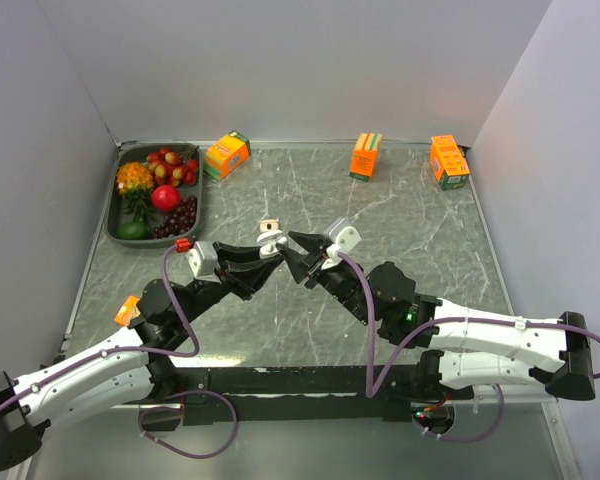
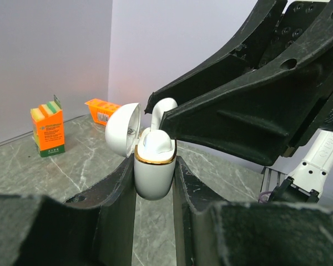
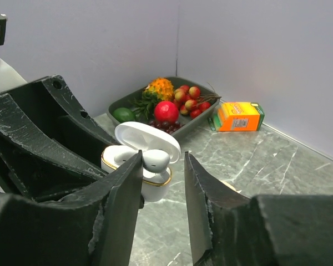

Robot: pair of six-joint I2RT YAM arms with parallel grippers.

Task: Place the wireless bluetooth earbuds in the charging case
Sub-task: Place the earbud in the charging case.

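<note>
Pinching the charging case [image 2: 154, 178] by its sides, your left gripper [image 2: 154, 165] is holding it upright and open. 1 earbud [image 3: 155, 159] is sitting in it between the spread jaws of your right gripper [image 3: 163, 164]. Be backing straight out, not nudging it.

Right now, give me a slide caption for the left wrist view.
Left gripper clamps the open charging case; right gripper reaches in over an earbud seated in it.
</note>
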